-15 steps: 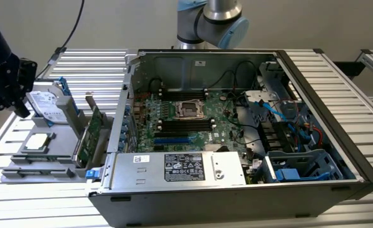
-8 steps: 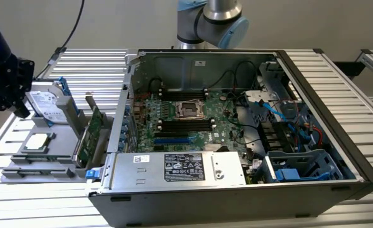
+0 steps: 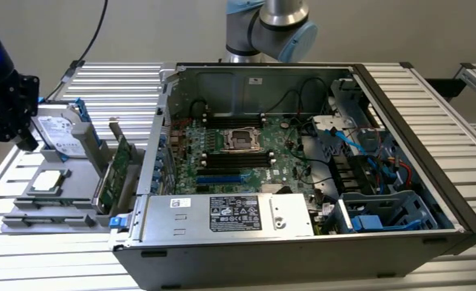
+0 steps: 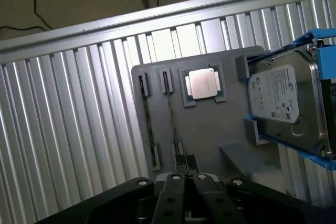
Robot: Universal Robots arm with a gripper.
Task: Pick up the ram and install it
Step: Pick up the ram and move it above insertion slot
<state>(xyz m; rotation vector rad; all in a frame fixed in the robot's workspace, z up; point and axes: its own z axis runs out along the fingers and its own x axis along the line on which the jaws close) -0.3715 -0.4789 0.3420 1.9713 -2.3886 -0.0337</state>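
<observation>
Grey tray (image 4: 210, 129) | holds ram (image 4: 171, 114), processor (image 4: 203, 83), hard drive (image 4: 275, 98) | claw (image 4: 186, 160) near ram's end | grip: cannot tell

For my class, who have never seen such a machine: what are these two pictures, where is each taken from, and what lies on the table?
This is one robot arm working at a slatted metal table. The exterior view comes from a camera off the arm and shows an open computer case. Beside it, on that view's left, stands a grey tray. The wrist view comes from a camera on the arm's wrist, looking down at that tray past the black pincer. In the tray are a processor chip, a hard drive and the ram, a thin stick standing on edge. The pincer hangs nearest the ram's end; the ram sits in the tray, not lifted.
</observation>
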